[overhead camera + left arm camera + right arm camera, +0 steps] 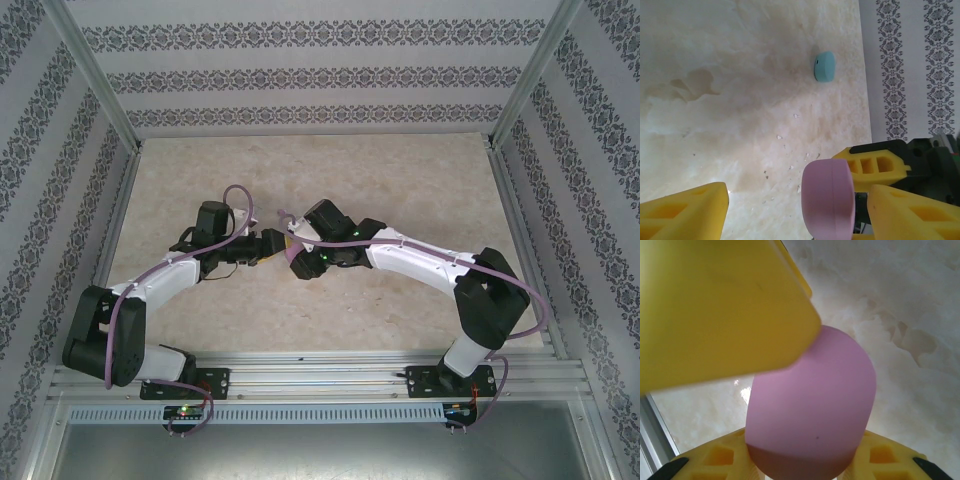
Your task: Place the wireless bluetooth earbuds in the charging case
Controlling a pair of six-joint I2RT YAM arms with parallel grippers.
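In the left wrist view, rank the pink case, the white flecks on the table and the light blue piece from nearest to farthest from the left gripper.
1. pink case: between the fingers of the left gripper, toward the right one.
2. white flecks: scattered just ahead, centre.
3. light blue piece: farthest, upper centre, toward the wall.

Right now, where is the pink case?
The pink case is pinched in the right tool, over the middle of the table. It sits close in front of the open left tool.
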